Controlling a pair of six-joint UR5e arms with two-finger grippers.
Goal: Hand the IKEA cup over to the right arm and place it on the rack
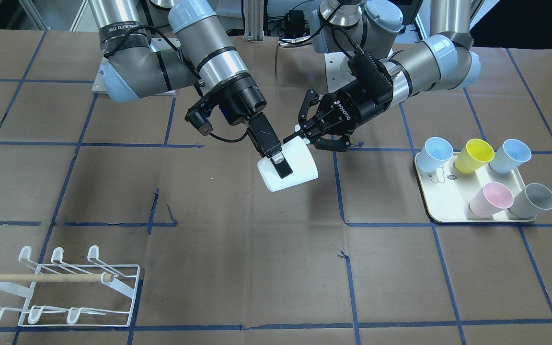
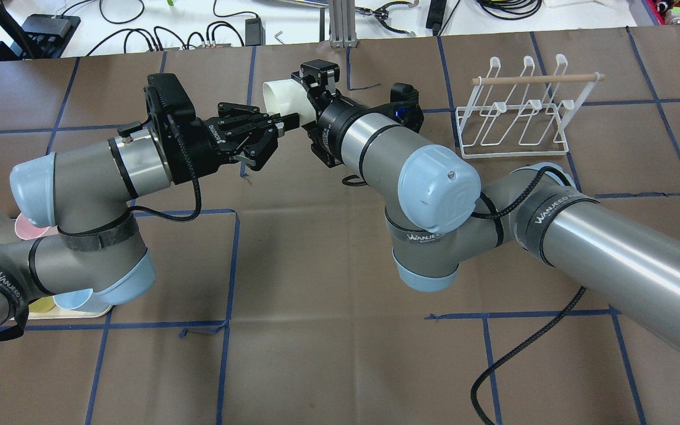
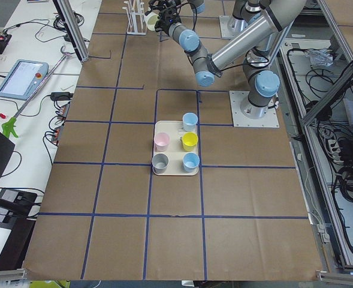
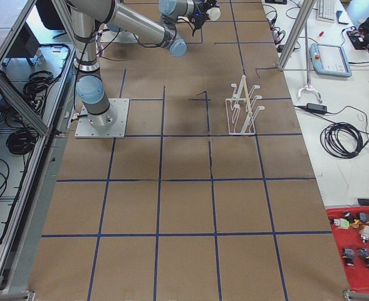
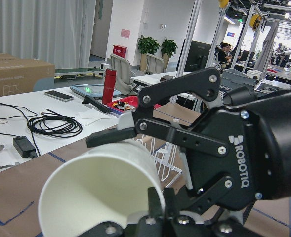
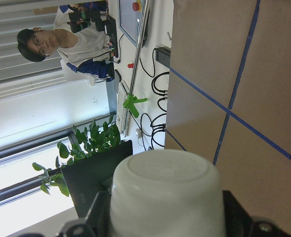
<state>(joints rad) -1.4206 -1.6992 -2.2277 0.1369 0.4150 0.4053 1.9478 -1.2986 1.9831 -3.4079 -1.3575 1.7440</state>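
So, we had the cup [image 1: 301,168] hanging mid-air between both sets of jaws for the swap. The right gripper [image 1: 283,168] kept its jaws pinched across the body. The left gripper [image 1: 304,135] had its jaws straddling the rim edge, and they gripped it. The rack [image 1: 41,277] sat well away from the right jaws, with only flat tabletop [image 1: 237,258] between.

Overhead and front cameras, facing each other, both show the rack [image 1: 41,277].

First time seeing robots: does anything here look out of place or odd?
Only the white plastic cup: it hangs sideways in mid-air, the right gripper clamped on it, the left gripper at its rim.
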